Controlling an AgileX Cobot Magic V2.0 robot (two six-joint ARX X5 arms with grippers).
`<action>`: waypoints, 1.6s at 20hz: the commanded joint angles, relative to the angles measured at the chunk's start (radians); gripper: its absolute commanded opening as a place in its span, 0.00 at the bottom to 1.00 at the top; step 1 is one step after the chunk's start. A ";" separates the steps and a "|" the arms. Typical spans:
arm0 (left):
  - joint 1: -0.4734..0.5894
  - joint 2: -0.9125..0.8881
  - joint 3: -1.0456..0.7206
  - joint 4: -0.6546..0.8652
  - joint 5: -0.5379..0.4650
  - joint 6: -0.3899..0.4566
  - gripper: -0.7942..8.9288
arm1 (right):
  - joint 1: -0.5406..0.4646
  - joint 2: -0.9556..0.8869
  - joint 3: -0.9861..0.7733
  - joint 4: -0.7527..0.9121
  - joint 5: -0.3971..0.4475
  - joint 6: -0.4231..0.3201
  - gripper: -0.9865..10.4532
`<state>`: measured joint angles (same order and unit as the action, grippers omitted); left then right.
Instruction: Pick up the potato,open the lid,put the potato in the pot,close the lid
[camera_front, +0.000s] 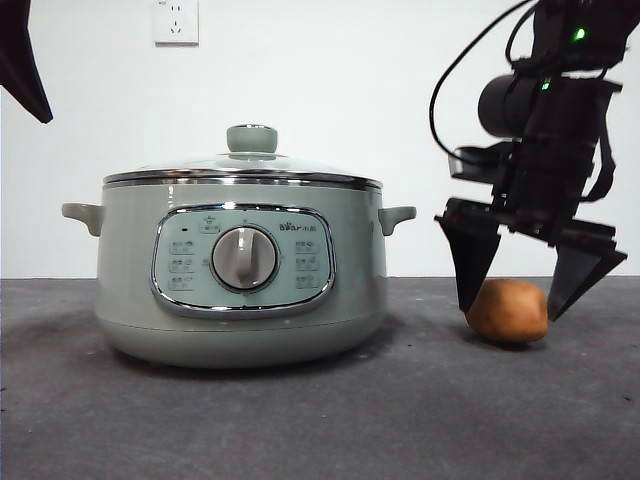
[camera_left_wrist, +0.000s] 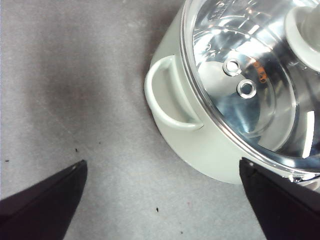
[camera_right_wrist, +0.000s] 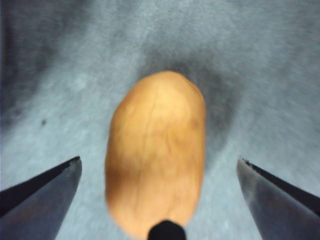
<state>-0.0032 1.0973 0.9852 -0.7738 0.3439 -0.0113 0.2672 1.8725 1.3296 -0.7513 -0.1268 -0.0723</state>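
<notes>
The potato (camera_front: 508, 311) lies on the dark grey table right of the pot (camera_front: 240, 285). It is oval and brown-orange and fills the middle of the right wrist view (camera_right_wrist: 156, 150). My right gripper (camera_front: 512, 308) is open and low over it, one jaw on each side, not touching. The glass lid (camera_front: 245, 165) sits shut on the pot, its green knob (camera_front: 252, 138) on top. My left gripper (camera_left_wrist: 162, 172) is open and empty, held above the table beside the pot's side handle (camera_left_wrist: 167, 97); the lid (camera_left_wrist: 250, 80) shows below it.
The table (camera_front: 320, 420) is dark grey felt. A white wall with a socket (camera_front: 176, 22) stands behind. A black arm tip (camera_front: 20, 60) shows at the top left corner.
</notes>
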 joint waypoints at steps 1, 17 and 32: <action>-0.012 0.001 0.001 0.006 0.004 -0.007 0.89 | 0.002 0.027 0.003 0.014 0.005 -0.018 0.88; -0.283 0.196 0.292 0.089 -0.012 -0.058 0.89 | 0.001 -0.151 0.008 -0.124 0.033 0.001 0.08; -0.489 0.471 0.386 0.229 -0.192 -0.003 0.89 | 0.001 -0.584 0.008 -0.425 0.079 0.027 0.08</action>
<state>-0.4881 1.5608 1.3682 -0.5522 0.1551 -0.0338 0.2672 1.2881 1.3338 -1.1778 -0.0494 -0.0559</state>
